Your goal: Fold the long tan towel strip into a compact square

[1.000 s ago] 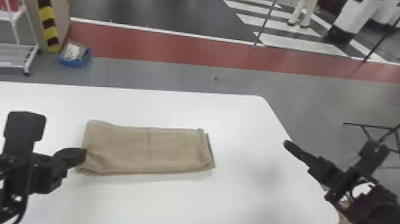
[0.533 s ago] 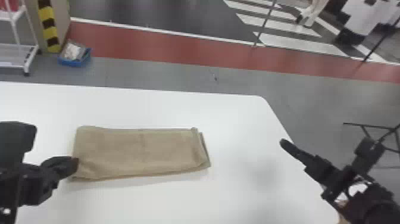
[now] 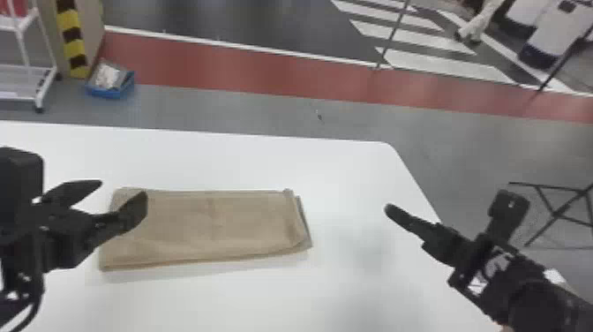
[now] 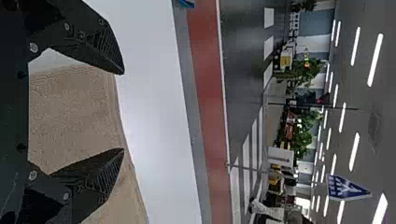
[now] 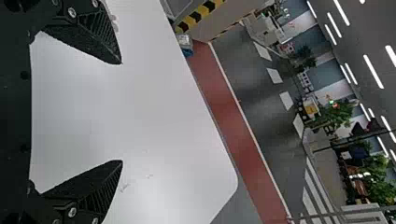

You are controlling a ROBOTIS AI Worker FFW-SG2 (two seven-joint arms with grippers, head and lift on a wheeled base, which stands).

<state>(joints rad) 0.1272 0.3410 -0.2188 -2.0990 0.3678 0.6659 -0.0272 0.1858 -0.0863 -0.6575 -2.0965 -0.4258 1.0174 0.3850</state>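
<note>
**Tan towel (image 3: 212, 229) lies folded while jaws gape at both sides**

In the head view, the towel is a flat, long rectangle on the white table (image 3: 353, 176), with layered edges stepped at its right end. The left gripper (image 3: 122, 190) hangs over the towel's left end; the right gripper (image 3: 395, 213) is well apart from the cloth, over the table's right side, its fingers seen nearly edge-on.

The left wrist view spreads the left gripper (image 4: 122, 111) plainly, its ribbed finger pads (image 4: 108, 46) standing apart with tan cloth behind them. The right wrist view opens up what the head view blurs together: the right gripper's (image 5: 121, 112) two fingers are released, with bare tabletop between. A blue sign (image 4: 348, 188) hangs in the room in the left wrist view.
</note>
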